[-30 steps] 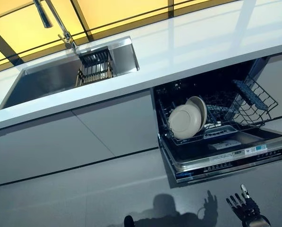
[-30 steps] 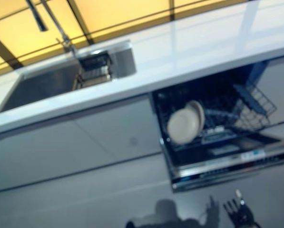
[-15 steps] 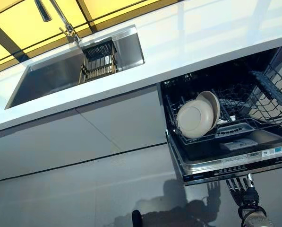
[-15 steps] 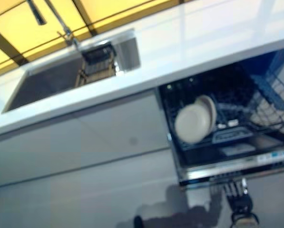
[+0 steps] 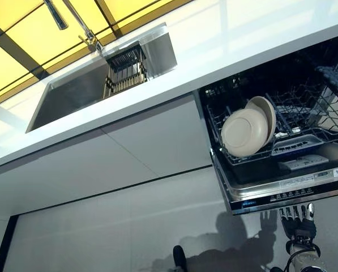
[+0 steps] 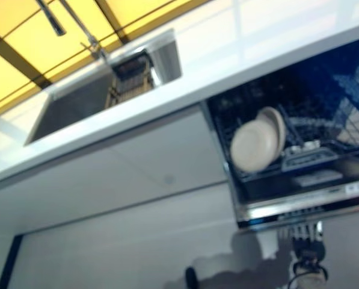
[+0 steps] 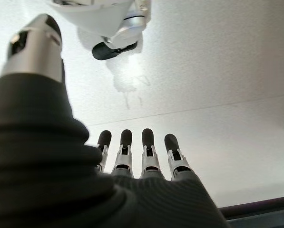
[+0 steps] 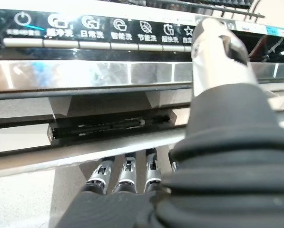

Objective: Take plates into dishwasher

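Plates, two round cream ones (image 5: 245, 131), stand on edge in the wire lower rack (image 5: 304, 122) of the open black dishwasher (image 5: 282, 195). Right hand (image 5: 298, 222), fingers straight and empty, reaches under its door edge; left hand (image 7: 132, 166) spread, empty.

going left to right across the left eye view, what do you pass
faucet → sink → wire rack in the sink → plates standing in the dishwasher's lower rack → right robot hand under the open dishwasher door
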Controlling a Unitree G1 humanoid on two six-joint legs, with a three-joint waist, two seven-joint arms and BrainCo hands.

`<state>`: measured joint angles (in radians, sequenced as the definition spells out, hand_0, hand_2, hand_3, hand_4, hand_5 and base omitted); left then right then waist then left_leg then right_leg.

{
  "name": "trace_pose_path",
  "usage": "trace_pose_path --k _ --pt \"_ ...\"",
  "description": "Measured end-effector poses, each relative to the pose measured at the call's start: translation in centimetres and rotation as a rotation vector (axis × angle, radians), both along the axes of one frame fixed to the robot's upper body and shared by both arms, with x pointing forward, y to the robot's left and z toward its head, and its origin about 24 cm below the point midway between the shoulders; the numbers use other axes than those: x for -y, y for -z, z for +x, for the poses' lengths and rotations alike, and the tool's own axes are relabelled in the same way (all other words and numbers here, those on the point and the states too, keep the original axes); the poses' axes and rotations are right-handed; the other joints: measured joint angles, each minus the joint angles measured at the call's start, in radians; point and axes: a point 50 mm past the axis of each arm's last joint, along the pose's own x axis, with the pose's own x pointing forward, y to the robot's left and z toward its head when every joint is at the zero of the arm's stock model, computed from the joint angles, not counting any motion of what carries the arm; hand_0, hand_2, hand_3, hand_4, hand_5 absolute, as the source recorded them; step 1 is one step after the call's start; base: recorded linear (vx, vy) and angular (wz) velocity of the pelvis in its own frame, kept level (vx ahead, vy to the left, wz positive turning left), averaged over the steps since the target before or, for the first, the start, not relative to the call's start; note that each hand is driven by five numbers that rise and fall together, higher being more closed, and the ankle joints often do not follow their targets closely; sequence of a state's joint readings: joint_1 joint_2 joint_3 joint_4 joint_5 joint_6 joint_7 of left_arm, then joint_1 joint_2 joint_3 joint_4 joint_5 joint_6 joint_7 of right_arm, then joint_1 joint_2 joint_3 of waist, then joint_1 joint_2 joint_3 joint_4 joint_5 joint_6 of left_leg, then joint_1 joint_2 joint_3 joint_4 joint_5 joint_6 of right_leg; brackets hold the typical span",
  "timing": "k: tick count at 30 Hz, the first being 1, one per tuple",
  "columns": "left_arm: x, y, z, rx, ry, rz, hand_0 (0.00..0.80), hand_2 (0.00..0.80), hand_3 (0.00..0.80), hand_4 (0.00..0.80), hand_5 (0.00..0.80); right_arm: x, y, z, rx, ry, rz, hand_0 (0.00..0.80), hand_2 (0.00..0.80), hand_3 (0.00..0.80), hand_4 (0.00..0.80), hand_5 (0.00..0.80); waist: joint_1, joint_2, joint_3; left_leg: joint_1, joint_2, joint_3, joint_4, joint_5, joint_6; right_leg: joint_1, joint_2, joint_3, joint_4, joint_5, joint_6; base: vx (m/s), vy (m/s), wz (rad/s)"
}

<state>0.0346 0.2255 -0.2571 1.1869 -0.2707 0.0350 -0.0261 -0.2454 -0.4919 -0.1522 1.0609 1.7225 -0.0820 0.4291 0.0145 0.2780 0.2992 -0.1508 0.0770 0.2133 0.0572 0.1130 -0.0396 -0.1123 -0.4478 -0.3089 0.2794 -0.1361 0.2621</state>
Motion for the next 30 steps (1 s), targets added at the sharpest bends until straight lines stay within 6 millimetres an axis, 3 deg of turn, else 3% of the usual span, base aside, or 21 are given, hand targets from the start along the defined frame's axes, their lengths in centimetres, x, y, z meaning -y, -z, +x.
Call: trace_pose_path --k 10,13,16,26,30 --pt "0.6 0.4 -1.6 -0.057 -0.012 -0.049 0.000 0.000 0.000 0.000 0.000 0.1 -2.5 2.2 0.072 -0.058 -0.077 0.000 0.000 0.000 0.000 0.000 0.017 0.021 0.004 0.008 0.002 -0.013 0.003 0.007 -0.012 -0.018 -0.012 0.007 0.053 -0.004 -0.002 0.022 -0.008 0.00" --pt "0.7 0.5 -2.3 -0.076 -0.015 -0.059 0.000 0.000 0.000 0.000 0.000 -0.1 -3.7 3.3 0.124 -0.067 -0.092 0.000 0.000 0.000 0.000 0.000 0.033 0.022 0.004 0.022 0.009 -0.029 -0.009 -0.002 -0.045 -0.015 -0.011 -0.002 0.071 -0.003 -0.002 0.099 -0.071 -0.01" --pt "0.7 0.5 -2.7 -0.090 -0.018 -0.060 0.000 0.000 0.000 0.000 0.000 -0.4 -5.0 4.6 0.178 -0.081 -0.099 0.000 0.000 0.000 0.000 0.000 0.038 0.019 0.006 0.027 0.010 -0.040 -0.010 0.002 -0.060 -0.012 -0.010 -0.003 0.078 -0.002 -0.001 0.083 -0.045 0.01" --pt "0.5 0.6 -2.9 -0.105 0.006 -0.049 0.000 0.000 0.000 0.000 0.000 0.2 -11.1 8.3 0.339 -0.100 -0.167 0.000 0.000 0.000 0.000 0.000 0.099 0.012 0.004 0.037 0.011 -0.064 -0.004 0.007 -0.055 0.038 -0.009 -0.049 0.081 -0.012 -0.007 0.048 -0.054 0.11" --pt "0.2 0.5 -2.9 -0.104 0.005 -0.038 0.000 0.000 0.000 0.000 0.000 -0.4 -12.3 9.2 0.382 -0.119 -0.170 0.000 0.000 0.000 0.000 0.000 0.117 -0.019 -0.002 0.034 0.011 -0.056 -0.005 0.021 -0.038 0.063 -0.004 -0.071 0.066 -0.021 -0.007 -0.020 -0.025 0.17"
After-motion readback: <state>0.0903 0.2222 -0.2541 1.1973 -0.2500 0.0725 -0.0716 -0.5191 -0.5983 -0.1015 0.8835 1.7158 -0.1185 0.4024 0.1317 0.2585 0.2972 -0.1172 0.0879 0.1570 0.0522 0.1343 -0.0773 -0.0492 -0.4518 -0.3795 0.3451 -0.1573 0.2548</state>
